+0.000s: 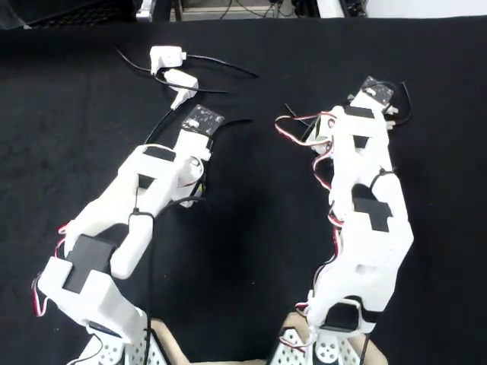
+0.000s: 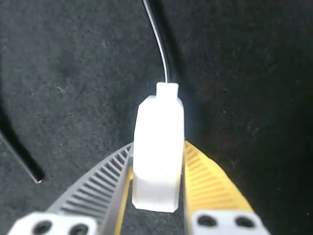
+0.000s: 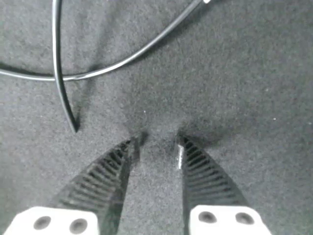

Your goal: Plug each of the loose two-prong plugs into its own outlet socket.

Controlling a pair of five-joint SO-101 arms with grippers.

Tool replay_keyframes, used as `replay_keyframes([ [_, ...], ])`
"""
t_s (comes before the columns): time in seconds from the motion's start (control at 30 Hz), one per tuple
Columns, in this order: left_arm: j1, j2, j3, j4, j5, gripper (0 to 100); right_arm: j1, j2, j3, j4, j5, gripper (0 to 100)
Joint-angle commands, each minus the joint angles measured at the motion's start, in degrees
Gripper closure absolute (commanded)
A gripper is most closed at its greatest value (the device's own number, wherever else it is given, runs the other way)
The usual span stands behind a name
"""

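My left gripper [image 2: 157, 149] is shut on a white plug body [image 2: 159, 147], one grey finger [image 2: 105, 183] and one yellow finger [image 2: 208, 183] pressing its sides; a thin black cable [image 2: 161, 44] runs off its far end. From above, this plug [image 1: 182, 84] lies at the tip of the left arm, well short of two other white connector blocks [image 1: 167, 57]. Over bare black cloth, my right gripper [image 3: 156, 144] stands open, tips low and nothing between them.
Black cloth [image 1: 251, 243] covers the whole table. Thin black cables [image 3: 98, 68] curve across it beyond the right gripper, one ending in a loose end [image 3: 74, 128]. Another cable end [image 2: 36, 176] lies beside the left gripper. The right arm [image 1: 365, 198] stands at the right.
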Motion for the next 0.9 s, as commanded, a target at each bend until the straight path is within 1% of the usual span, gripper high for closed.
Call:
replay_keyframes([
  [0.0, 1.0, -2.2, -2.6, 1.4, 0.4, 90, -1.6, 0.0, -1.8, -0.8, -0.4, 87.1],
  [0.13, 1.0, -7.7, -5.5, 5.0, 0.6, 91, -1.6, 0.0, -1.8, -0.8, -0.4, 87.1],
  [0.3, 1.1, -12.2, -5.1, 4.9, 0.6, 90, -1.6, 0.0, -1.8, -0.8, -0.4, 87.1],
  [0.43, 1.1, -12.0, -3.5, 4.8, 0.4, 90, -1.7, 0.0, -1.8, -0.8, 1.9, 87.1],
  [0.6, 1.0, -11.9, -1.2, 4.5, 0.3, 90, -1.7, 0.0, -1.8, -0.9, 2.3, 87.1],
  [0.73, 0.7, -9.1, 0.1, 4.5, 0.4, 83, -1.7, 0.0, -1.8, -0.9, 2.3, 87.1],
  [0.87, 0.5, -3.9, -0.7, 4.0, 0.4, 82, -1.7, 0.0, -1.8, -0.9, 2.3, 87.1],
])
